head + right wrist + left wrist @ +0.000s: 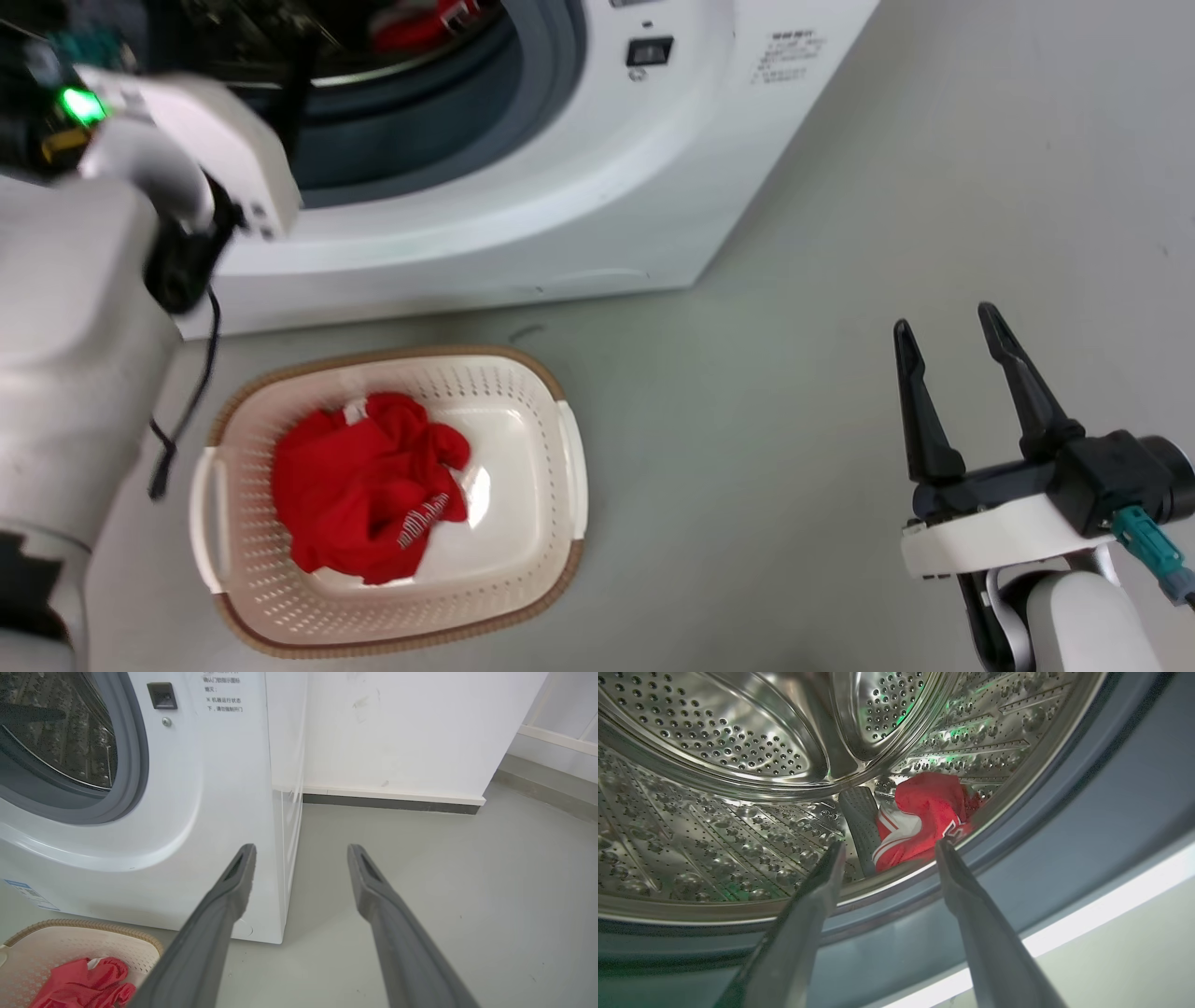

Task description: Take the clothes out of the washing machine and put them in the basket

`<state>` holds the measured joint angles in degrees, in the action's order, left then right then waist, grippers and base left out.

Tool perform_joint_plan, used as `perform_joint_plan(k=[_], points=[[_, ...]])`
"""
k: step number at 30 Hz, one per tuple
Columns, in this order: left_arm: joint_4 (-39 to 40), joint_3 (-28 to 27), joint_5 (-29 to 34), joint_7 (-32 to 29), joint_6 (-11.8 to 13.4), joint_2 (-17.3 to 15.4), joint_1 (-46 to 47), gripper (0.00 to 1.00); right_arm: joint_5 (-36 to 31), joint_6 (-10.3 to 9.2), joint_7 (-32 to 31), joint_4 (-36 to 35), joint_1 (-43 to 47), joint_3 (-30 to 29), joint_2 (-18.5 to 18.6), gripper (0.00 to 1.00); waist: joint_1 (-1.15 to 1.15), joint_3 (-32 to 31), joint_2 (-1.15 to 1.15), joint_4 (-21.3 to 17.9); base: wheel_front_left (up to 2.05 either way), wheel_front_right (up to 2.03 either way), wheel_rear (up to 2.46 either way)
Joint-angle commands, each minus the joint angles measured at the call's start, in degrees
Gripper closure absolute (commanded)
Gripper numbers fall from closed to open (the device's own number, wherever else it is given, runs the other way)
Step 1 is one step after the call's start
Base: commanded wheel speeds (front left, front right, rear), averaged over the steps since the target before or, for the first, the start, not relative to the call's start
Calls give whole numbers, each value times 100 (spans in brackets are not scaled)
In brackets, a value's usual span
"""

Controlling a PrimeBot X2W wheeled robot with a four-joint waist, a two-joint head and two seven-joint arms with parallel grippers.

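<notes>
One red garment (369,485) lies crumpled in the cream basket (560,523) on the floor in front of the washing machine (579,187). A second red garment (924,816) with white stripes rests at the bottom of the steel drum (714,826), near the rim; it also shows through the porthole as a red patch (420,26). My left gripper (889,847) is open at the drum's mouth, its tips just short of that garment, empty. My right gripper (943,322) hangs open and empty over the floor to the right of the basket (70,940), where the red garment (86,984) also shows.
The grey door seal (135,765) rings the porthole. A black cable (187,401) hangs from my left arm beside the basket's left handle. A white wall with a dark skirting (392,802) stands right of the machine, with bare grey floor (794,420) before it.
</notes>
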<state>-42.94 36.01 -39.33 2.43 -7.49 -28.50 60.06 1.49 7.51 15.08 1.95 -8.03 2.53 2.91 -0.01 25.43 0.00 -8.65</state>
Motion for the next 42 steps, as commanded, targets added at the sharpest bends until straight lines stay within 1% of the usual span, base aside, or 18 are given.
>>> perform_joint_plan(k=[1,5,6,11,16,20,24,28,33,37,38,42], points=[[29,2,-160,-259,12,-39,298,0,80,-4,14,-47,-142,24,-4,0,1,435,0,-255,0,0,0],[-45,17,-405,-1078,12,-227,1012,0,225,-4,14,-86,-275,134,-6,0,1,1009,0,-589,0,0,0],[-45,17,-405,-1078,12,-227,1012,0,225,-4,14,-86,-275,134,-6,0,1,1009,0,-589,0,0,0],[-383,-106,-678,-2025,63,-349,1800,0,481,-5,14,-68,-388,270,-9,0,1,1559,0,-1014,0,0,0],[-699,-281,-950,-2948,297,-456,2370,0,741,-4,14,-55,-416,484,-10,0,1,1904,0,-1409,0,0,0],[-768,-300,-1017,-3467,460,-507,2694,0,872,-4,14,-72,-402,666,-10,0,1,2062,0,-1621,0,0,0],[-749,-126,-840,-3913,570,-687,2897,0,963,-4,14,-86,-391,789,-9,0,1,2173,0,-1769,0,0,0],[-686,72,-707,-4424,641,-784,2966,0,1021,-5,14,-116,-378,871,-8,0,1,2275,0,-1861,0,0,0],[-567,309,-603,-5002,743,-852,2938,0,1083,-5,14,-167,-328,878,-8,0,1,2369,0,-1859,0,0,0],[-472,431,-569,-5325,765,-932,2878,0,1127,-5,14,-197,-319,884,-8,0,1,2430,0,-1843,0,0,0],[-439,423,-586,-5345,782,-946,2868,100,1131,-4,14,-200,-327,885,-8,0,1,2442,0,-1842,0,0,0],[-312,382,-557,-5175,850,-1070,2864,100,1157,-4,14,-171,-387,893,-8,0,1,2458,0,-1844,0,0,0]])
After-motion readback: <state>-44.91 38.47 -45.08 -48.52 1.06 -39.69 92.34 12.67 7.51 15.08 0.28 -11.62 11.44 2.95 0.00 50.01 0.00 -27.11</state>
